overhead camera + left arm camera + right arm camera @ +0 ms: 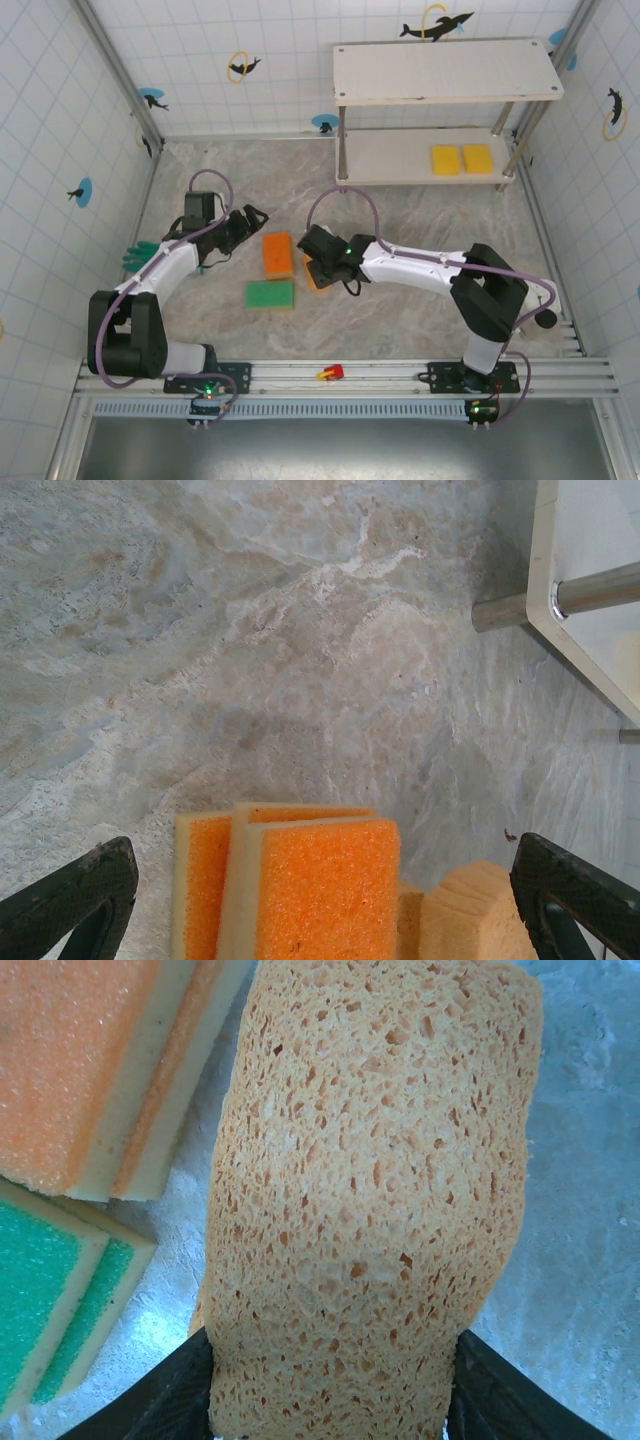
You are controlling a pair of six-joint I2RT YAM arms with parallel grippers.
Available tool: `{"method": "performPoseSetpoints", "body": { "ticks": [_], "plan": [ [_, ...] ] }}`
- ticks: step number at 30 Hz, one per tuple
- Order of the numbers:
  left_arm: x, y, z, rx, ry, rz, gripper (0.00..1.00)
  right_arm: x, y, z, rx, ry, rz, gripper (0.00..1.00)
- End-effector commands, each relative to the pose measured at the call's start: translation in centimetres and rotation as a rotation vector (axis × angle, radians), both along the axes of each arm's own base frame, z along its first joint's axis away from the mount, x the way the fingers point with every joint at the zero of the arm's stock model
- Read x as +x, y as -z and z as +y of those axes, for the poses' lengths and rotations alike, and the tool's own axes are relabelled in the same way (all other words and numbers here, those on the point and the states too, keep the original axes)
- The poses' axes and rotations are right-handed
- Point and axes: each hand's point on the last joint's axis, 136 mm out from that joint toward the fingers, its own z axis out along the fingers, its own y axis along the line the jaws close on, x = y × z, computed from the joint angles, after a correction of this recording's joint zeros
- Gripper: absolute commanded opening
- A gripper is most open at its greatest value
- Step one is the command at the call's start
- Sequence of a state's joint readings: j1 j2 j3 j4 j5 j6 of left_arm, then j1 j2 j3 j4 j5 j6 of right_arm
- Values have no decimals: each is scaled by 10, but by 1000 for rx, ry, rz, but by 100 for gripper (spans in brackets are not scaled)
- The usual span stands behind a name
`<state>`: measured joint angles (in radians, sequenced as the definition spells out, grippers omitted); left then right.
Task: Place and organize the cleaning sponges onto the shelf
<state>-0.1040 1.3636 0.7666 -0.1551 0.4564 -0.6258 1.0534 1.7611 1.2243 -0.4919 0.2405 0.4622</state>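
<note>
The shelf (445, 72) stands at the back right with two yellow sponges (461, 159) on its lower board. An orange sponge stack (278, 254) and a green sponge (270, 294) lie mid-table. My right gripper (318, 266) is shut on a pale orange porous sponge (370, 1190), whose lower end is pinched between the black fingers (155, 1400). Orange sponges (80, 1060) and green ones (50, 1290) lie just left of it. My left gripper (322, 852) is open, its fingers (75, 895) wide apart on either side of the orange sponges (320, 890); the pale sponge (475, 915) is to their right.
A green rubber glove (140, 255) lies by the left wall and a small red object (331, 372) sits on the front rail. The shelf's metal leg (560, 595) and board edge (545, 570) are ahead and to the right of the left gripper.
</note>
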Motion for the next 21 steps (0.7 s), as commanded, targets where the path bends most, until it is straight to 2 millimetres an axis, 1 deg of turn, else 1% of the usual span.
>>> {"method": "performPoseSetpoints", "body": {
  "ticks": [1,16,21],
  "plan": [
    [3,-4,-2,-3,13,-19,97,3,-14,-12,2,10,-40,55],
    [4,-2,-3,-3,22,-18,97,33,-22,-54,16,122,-80,54],
    [4,-3,-4,-3,25,-20,97,47,-26,-72,15,171,-112,54]
  ]
}}
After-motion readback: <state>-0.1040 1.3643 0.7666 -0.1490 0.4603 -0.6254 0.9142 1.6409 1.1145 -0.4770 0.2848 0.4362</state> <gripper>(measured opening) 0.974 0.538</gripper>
